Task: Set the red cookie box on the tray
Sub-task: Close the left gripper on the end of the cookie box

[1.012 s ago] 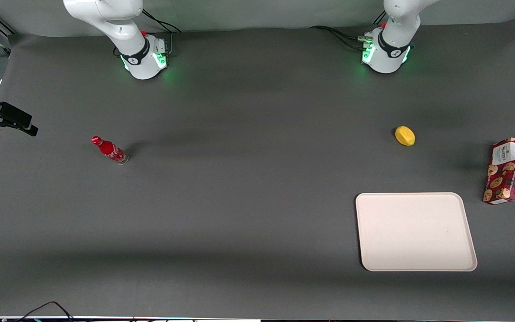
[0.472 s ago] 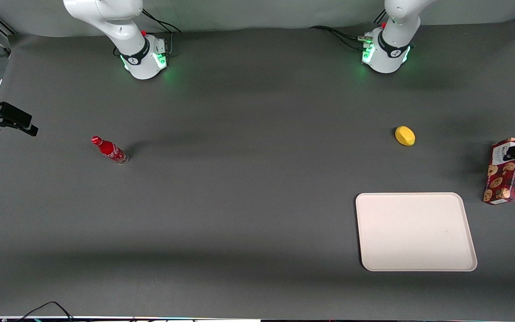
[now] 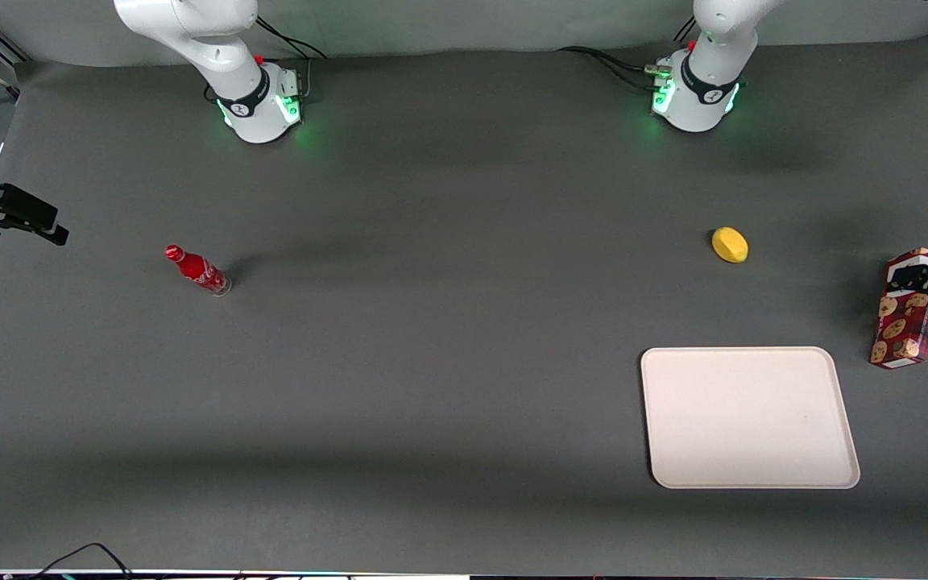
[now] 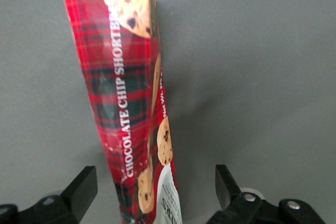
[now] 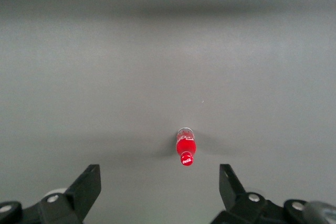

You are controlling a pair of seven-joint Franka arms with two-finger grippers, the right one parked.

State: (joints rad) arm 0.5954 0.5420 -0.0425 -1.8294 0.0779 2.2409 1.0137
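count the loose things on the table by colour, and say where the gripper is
red: 2, the cookie box and the bottle
yellow: 1, the lemon
cream-white: 1, the tray
total: 4
the gripper is open, its fingers either side of the cookie box, not touching it.

Table, tray, red cookie box, lemon, bottle

Dark red tartan cookie box, cream-white tray, yellow lemon, black-fingered hand.

Front overhead, wrist close — gripper, red cookie box
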